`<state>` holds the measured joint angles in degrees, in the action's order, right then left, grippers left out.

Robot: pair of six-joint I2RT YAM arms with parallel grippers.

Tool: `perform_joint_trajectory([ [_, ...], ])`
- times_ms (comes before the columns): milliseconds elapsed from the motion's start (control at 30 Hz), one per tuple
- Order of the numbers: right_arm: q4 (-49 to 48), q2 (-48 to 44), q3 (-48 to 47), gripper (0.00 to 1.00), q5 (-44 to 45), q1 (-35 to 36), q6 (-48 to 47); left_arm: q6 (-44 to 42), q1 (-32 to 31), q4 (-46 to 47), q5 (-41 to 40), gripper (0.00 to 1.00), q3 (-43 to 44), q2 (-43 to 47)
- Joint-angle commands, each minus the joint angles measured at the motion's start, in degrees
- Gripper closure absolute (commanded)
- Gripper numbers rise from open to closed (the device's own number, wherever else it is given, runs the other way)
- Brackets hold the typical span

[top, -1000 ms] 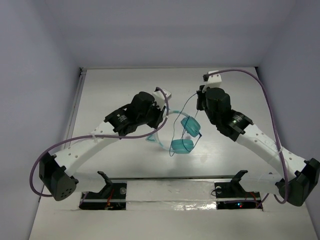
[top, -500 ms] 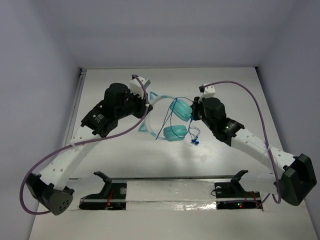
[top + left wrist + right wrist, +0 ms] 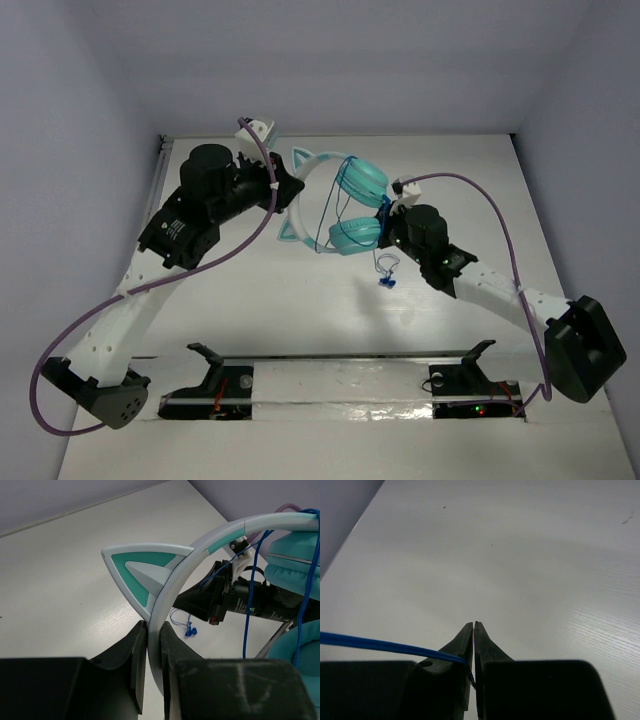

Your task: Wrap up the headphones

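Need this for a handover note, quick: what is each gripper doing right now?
Left gripper: closed, clamping the headband.
Right gripper: closed, pinching the blue cord.

The headphones [image 3: 345, 195] hang between the hands above the tabletop [image 3: 300, 310]: left hand [image 3: 289, 190] on the headband [image 3: 299, 208] at left, right hand [image 3: 388, 223] on the cord [image 3: 329, 215], right of the nearer cup [image 3: 355, 234].

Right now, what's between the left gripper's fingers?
The headband of the headphones, clamped edge-on in the left gripper right by the cat ear. Left wrist view shows it.
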<state>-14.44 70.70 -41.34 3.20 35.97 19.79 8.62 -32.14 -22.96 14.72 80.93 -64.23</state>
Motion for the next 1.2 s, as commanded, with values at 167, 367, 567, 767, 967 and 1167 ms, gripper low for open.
perform_joint_trajectory([
  [167, -10.1, 2.9, 0.6, 0.73, -9.8, -0.4, 0.5, 7.3, 1.0, 4.4, -1.4, 1.0, 6.8, 0.2],
  [367, -14.4, 8.6, 0.7, 0.54, -12.7, -0.4, 2.3, 7.5, 1.0, 2.7, -3.7, 1.0, 8.5, -0.7],
  [567, -16.9, 11.6, 2.3, 0.48, -13.1, -0.4, 4.7, 7.5, 1.0, 2.9, -7.7, 1.0, 9.3, -0.5],
  [767, -18.7, 12.2, 4.8, 0.38, -10.0, -0.4, 6.0, 7.5, 1.0, 2.2, -8.0, 1.0, 15.9, -3.0],
  [967, -20.2, 13.2, 6.9, 0.28, -7.1, -0.4, 7.4, 7.8, 3.0, 1.7, -7.0, 1.0, 21.2, -6.0],
  [1167, -20.9, 15.6, 6.7, 0.26, -7.4, -0.4, 7.2, 8.7, 3.0, 1.3, -5.1, 1.0, 24.0, -6.6],
])
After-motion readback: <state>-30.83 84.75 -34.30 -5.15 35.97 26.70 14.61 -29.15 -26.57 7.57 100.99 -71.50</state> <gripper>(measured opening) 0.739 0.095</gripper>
